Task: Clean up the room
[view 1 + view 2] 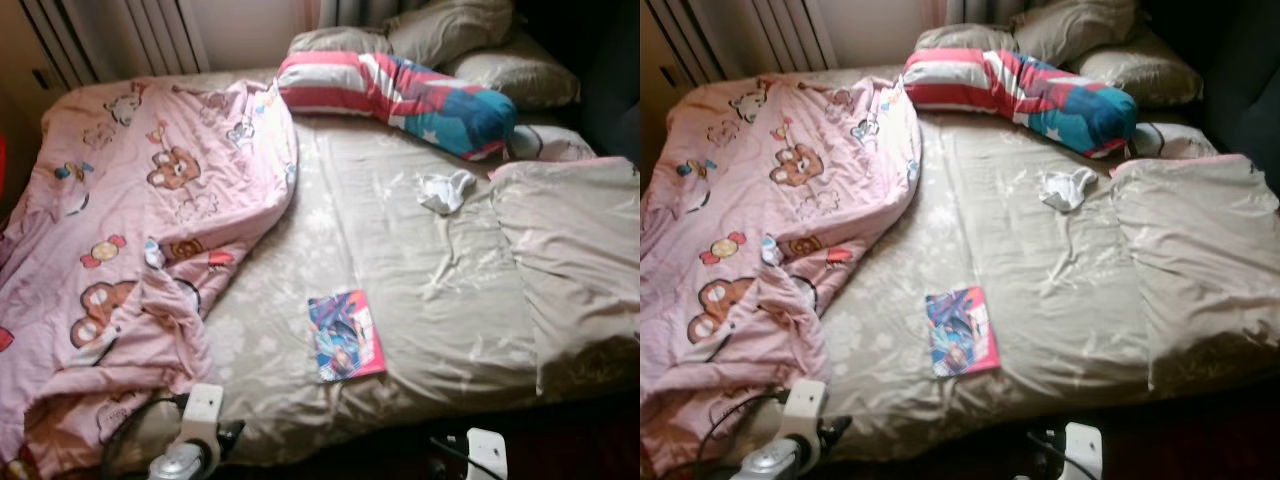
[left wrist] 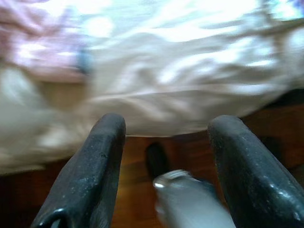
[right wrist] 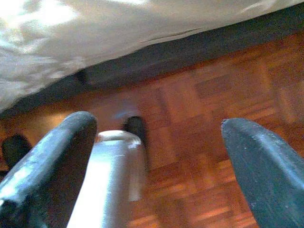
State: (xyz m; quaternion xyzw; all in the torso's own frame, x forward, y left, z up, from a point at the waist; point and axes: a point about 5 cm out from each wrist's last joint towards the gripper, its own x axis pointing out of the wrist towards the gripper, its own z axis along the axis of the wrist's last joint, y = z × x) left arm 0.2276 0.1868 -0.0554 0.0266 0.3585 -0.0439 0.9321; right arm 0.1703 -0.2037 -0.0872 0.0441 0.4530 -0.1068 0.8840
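Colourful glossy book (image 1: 346,335) lower centre on bed (image 1: 430,300); both grippers low, jaws apart, empty; slick cover may slip off.

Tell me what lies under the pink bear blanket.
The pink bear blanket is heaped over the bed's left half, and the beige sheet runs in under its edge. Whatever else lies beneath is covered. The book and white cloth lie clear of it.
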